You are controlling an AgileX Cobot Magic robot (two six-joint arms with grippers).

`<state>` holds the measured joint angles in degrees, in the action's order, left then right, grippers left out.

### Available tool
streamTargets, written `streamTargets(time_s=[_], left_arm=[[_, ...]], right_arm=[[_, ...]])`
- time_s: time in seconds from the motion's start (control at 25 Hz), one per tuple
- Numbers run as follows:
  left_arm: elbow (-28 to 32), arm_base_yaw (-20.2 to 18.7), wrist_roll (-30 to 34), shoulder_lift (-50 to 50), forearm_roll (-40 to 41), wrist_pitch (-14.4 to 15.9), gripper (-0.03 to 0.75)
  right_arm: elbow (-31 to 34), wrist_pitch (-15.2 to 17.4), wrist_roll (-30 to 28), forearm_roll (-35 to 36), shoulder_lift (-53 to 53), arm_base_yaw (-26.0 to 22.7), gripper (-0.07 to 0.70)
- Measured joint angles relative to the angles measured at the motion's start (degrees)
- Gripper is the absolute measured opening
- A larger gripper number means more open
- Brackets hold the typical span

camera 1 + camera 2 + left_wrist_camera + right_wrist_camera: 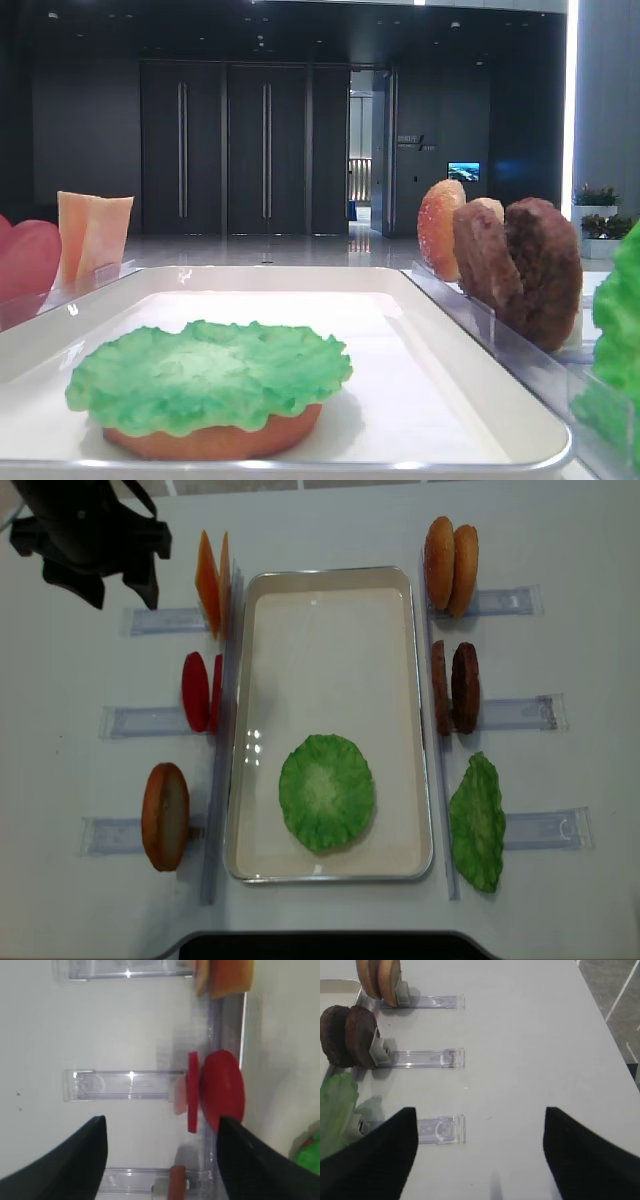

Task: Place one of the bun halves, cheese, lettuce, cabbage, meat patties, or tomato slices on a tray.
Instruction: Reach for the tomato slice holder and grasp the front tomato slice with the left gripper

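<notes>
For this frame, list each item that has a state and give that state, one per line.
tray: flat on the table, holding a bun half with lettuce on top.
lettuce: lying flat on the bun half.
tomato slices: two, upright in their rack.
cheese: upright in rack.
meat patties: two, upright in rack.
spare lettuce: leaning in its rack.
left gripper: open, empty.
right gripper: open, empty.

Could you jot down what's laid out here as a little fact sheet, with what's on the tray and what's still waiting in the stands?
On the tray: lettuce lying on a bun half
Left racks: cheese, tomato slices, one bun half
Right racks: two bun halves, meat patties, another lettuce leaf
Left gripper: open, empty
Right gripper: open, empty
</notes>
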<state>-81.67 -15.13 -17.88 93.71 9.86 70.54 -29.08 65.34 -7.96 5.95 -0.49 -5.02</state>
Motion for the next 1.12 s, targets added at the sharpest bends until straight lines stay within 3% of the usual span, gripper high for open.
streamTargets(time_s=[0.2,0.48,1.12], left_arm=[[-0.06,-6.94,-6.36,2.49,1.0,-0.05,0.523],[-0.06,-13.63,-12.38,7.0,1.73,-0.17,0.524],[-0.06,-14.91,-15.24,10.05,1.9,-0.66,0.524]], right_arm=[[0.0,0.0,0.0,0.0,0.0,0.0,0.501],[0.0,0.0,0.0,0.0,0.0,0.0,0.501],[0.0,0.0,0.0,0.0,0.0,0.0,0.501]])
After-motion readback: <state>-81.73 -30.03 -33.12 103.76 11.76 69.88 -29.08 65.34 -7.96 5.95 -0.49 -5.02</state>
